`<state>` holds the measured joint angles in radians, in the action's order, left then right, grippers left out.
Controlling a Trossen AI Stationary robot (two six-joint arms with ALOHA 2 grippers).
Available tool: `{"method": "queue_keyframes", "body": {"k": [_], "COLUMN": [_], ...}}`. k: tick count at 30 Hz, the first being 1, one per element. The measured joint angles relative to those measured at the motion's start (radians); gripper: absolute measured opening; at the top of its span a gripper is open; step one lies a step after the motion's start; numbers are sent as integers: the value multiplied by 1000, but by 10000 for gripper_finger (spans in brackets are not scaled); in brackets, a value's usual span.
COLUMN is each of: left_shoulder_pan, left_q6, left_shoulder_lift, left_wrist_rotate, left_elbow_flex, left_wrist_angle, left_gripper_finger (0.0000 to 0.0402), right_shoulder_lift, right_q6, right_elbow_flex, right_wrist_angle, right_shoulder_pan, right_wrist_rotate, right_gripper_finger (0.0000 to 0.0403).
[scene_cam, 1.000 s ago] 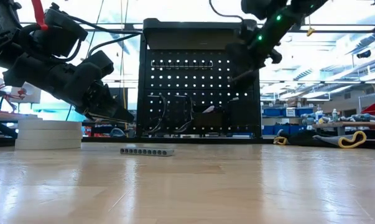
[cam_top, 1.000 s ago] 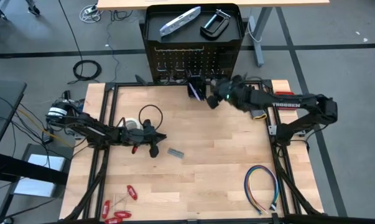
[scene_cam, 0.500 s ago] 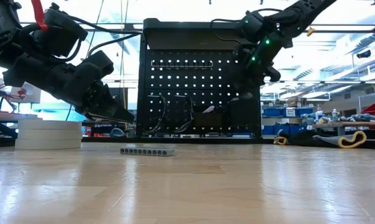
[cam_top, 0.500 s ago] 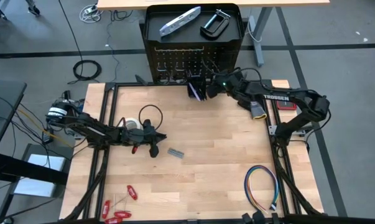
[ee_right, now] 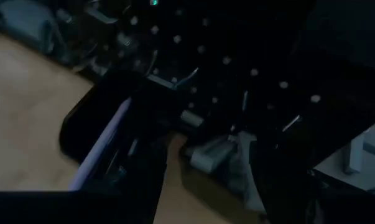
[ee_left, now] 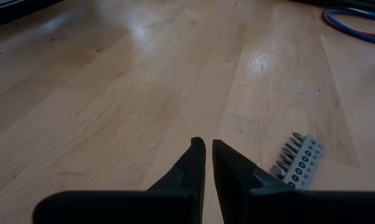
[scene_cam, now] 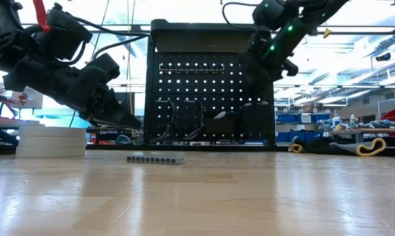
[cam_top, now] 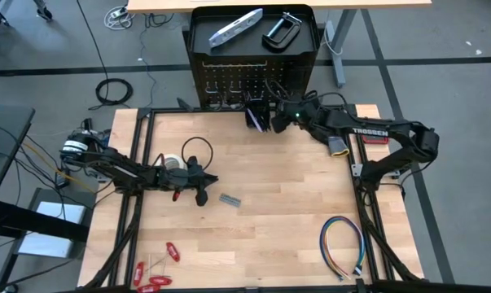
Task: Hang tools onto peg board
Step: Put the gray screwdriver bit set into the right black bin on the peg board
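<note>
The wooden table (cam_top: 269,228) has a grey bit strip (cam_top: 230,199), white tape rolls (cam_top: 173,163) and red-handled tools (cam_top: 154,273) left to hang. The black peg board (cam_top: 253,77) holds little. The left gripper (ee_left: 204,163) is clenched and empty. The right gripper (cam_top: 279,115) is at the board; its fingers are hidden.

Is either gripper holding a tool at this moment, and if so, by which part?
The left gripper is shut on nothing, beside the grey bit holder. The right gripper is up against the peg board; whether it holds anything cannot be told.
</note>
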<state>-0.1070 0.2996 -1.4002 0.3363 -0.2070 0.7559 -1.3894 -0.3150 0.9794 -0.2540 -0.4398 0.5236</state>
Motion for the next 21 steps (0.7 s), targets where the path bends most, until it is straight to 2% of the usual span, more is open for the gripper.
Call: {"method": "queue_keyframes", "body": {"k": [4, 8, 11, 14, 17, 21], "left_shoulder_pan": [0, 0, 0, 0, 0, 0], "left_q6": [0, 0, -1, -1, 0, 0], "left_shoulder_lift": [0, 0, 0, 0, 0, 0], "left_wrist_rotate": [0, 0, 0, 0, 0, -1], "left_elbow_flex": [0, 0, 0, 0, 0, -1], "left_wrist_angle": [0, 0, 0, 3, 15, 44], "left_gripper_finger": [35, 35, 35, 35, 35, 35], "right_shoulder_lift": [30, 18, -33, -137, -305, -538], "right_q6": [-26, -27, -26, 9, 114, 116], "right_elbow_flex": [0, -42, -112, -178, -200, -150], "right_wrist_angle": [-92, -50, 117, 396, 659, 923], "right_shoulder_pan": [78, 244, 401, 550, 667, 739], "right_wrist_rotate": [8, -41, -53, -51, -50, 4], "right_gripper_finger": [230, 229, 229, 229, 233, 246]}}
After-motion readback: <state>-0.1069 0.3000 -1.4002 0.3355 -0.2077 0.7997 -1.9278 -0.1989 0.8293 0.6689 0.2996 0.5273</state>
